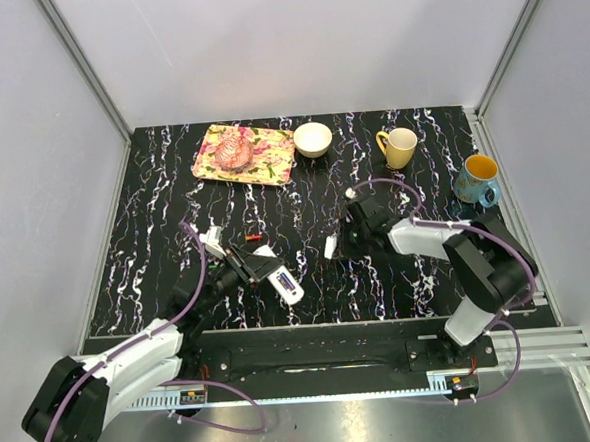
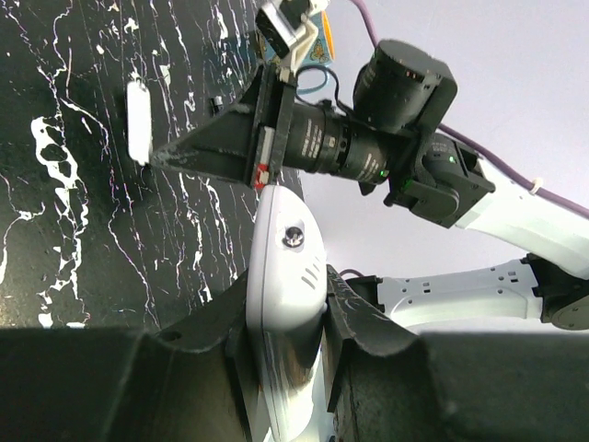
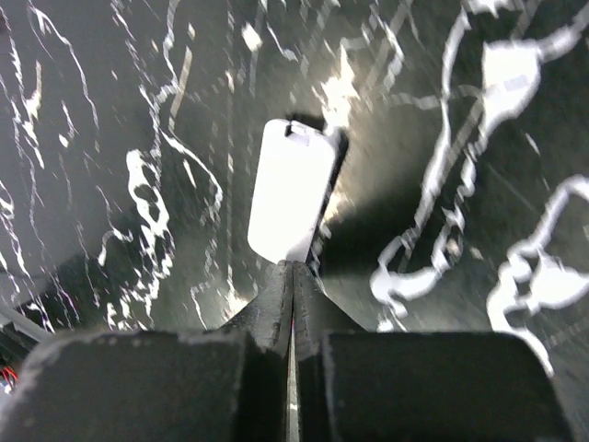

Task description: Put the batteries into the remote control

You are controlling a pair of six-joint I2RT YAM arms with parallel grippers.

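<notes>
The remote control is a slim white bar raised off the table at the left centre, and my left gripper is shut on it. In the left wrist view the remote control is clamped between both fingers of the left gripper. A dark blue-purple patch in its slot may be a battery; no other batteries show clearly. The small white cover piece lies flat on the table. My right gripper is shut, its tips at the near end of the cover piece, with nothing visible between them.
At the back stand a floral tray with a pink thing on it, a white bowl and a yellow mug. A blue mug sits at the right edge, behind the right arm.
</notes>
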